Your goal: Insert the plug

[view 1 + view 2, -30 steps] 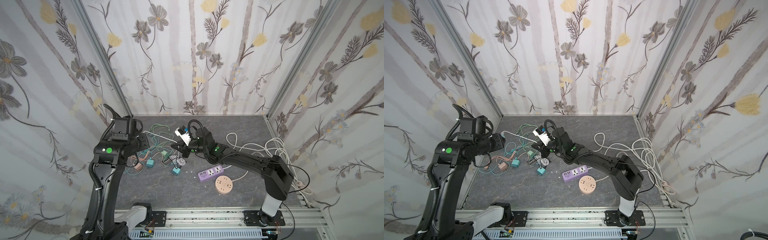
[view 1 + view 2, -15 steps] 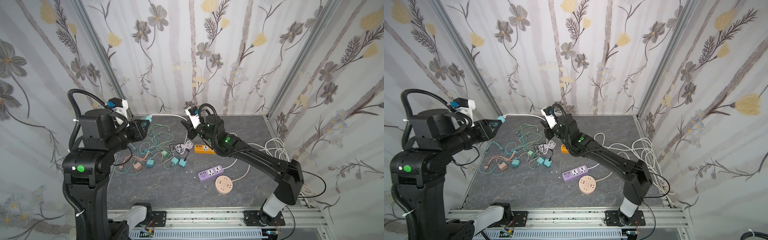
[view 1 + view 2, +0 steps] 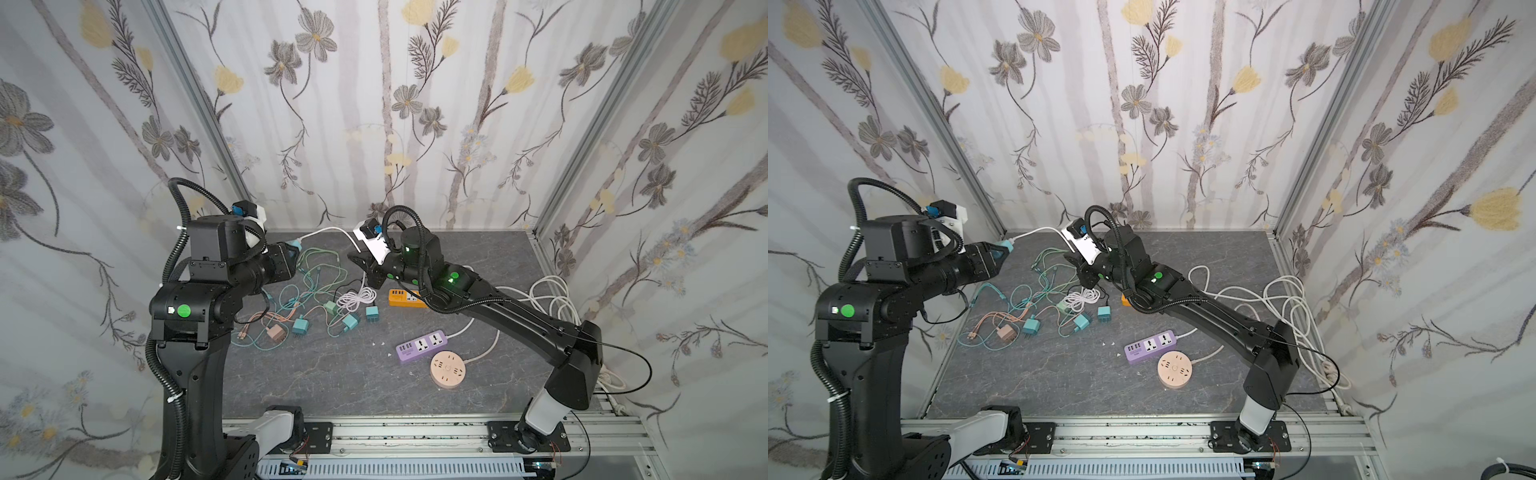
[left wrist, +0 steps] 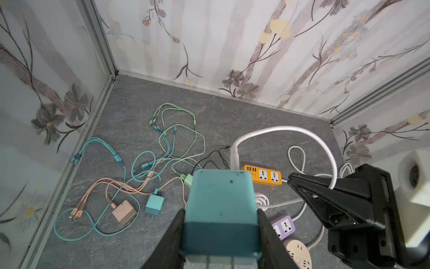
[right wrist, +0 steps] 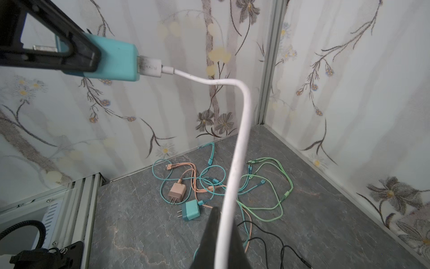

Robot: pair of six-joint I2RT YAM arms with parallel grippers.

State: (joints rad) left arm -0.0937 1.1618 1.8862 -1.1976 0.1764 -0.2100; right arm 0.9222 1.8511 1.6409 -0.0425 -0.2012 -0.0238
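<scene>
My left gripper [image 3: 293,251] [image 3: 1000,250] hangs above the floor, shut on a teal charger block [image 4: 220,205] [image 5: 116,60]. A white USB plug [image 5: 151,67] sits in the block's end port. From it a white cable [image 5: 242,130] [image 3: 328,231] [image 3: 1038,231] arcs across to my right gripper [image 5: 221,214] [image 3: 355,257] [image 3: 1071,258], which is shut on the cable a short way down. In the left wrist view the right gripper [image 4: 290,180] points at the block from the side, apart from it.
On the grey floor lie an orange power strip [image 3: 405,297], a purple power strip [image 3: 422,345] and a round beige socket [image 3: 448,370]. A tangle of teal, green and pink cables with small chargers [image 3: 316,299] lies below the grippers. White cords [image 3: 552,291] pile at the right wall.
Both arms have risen from the cable tangle on the floor, the left with the teal charger and the right with the white cable. Over the last half second they have kept moving.
</scene>
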